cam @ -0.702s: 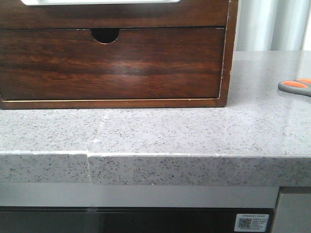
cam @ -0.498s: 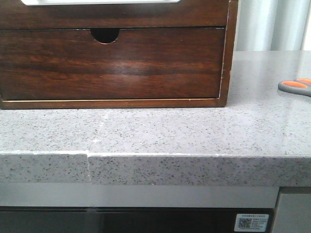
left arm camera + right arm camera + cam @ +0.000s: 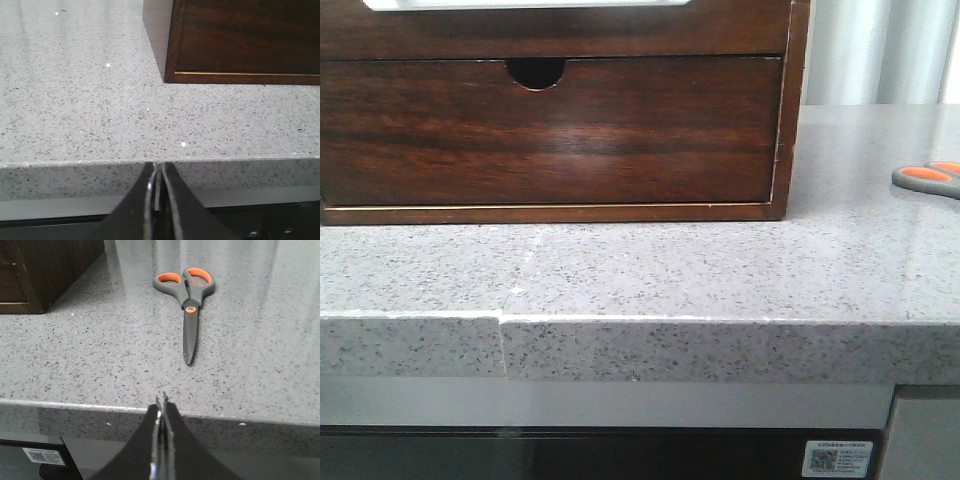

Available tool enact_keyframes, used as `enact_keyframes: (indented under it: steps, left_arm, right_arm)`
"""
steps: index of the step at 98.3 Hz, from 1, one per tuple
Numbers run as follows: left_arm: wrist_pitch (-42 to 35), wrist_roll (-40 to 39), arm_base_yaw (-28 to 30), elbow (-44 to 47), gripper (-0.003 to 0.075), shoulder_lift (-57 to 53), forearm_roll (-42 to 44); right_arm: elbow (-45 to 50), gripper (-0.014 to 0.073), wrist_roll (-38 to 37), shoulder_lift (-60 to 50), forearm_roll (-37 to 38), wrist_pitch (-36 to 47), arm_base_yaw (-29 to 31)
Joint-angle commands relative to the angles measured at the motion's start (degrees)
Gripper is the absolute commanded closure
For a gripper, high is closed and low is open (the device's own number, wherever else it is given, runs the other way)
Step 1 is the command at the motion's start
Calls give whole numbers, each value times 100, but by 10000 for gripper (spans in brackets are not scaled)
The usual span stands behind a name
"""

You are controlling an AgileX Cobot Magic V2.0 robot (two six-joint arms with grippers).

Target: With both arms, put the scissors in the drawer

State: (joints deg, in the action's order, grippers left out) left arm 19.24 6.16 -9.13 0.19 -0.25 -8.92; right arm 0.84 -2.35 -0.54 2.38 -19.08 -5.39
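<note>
The scissors (image 3: 186, 297) lie shut and flat on the tabletop (image 3: 650, 270), at about 3 o'clock from the chest (image 3: 798, 110) and well apart from it, blades toward the front edge. The drawer (image 3: 550, 28), closed, sits above the notched one (image 3: 550, 130). Left gripper (image 3: 156, 181) and right gripper (image 3: 162, 412) are both pressed together, empty, low before the edge: likely a rest pose, each facing its own job.

A white QR-code sticker (image 3: 837, 458) sits on the dark panel below the counter, its print too small to read.
</note>
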Motion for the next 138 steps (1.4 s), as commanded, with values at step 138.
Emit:
enact_keyframes:
  steps: [138]
  left_arm:
    - [-1207,-38,19,126,739,-181,210]
  right_arm:
    - [66,634,25,-114,197,1732,25]
